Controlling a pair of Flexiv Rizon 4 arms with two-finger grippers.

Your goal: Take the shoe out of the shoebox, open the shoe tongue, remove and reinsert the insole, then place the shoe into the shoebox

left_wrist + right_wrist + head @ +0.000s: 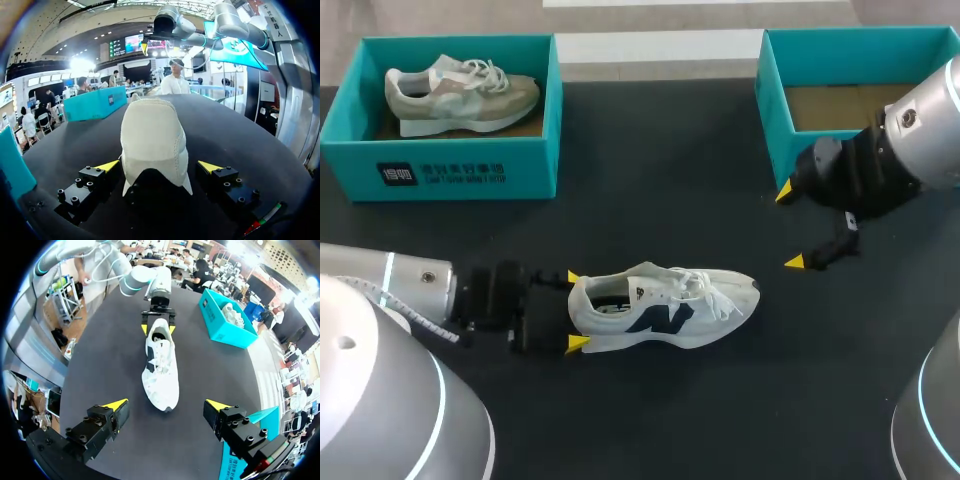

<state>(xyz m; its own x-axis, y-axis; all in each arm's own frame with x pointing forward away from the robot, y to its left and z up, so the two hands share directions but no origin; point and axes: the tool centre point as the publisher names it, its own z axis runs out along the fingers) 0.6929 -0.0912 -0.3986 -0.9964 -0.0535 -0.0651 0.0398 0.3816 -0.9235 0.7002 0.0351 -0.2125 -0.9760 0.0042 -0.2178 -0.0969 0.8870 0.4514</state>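
Both tools gape: the left tool (pixel 574 310) straddles the heel of the white shoe (pixel 665 305) lying on the desk (pixel 650 190), the right tool (pixel 790 227) hangs well apart, so an uneven squeeze could swivel the unsupported shoe away.

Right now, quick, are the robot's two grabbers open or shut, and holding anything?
Left gripper: open; the white shoe has its heel between the fingers, not clamped.
Right gripper: open, holding nothing.
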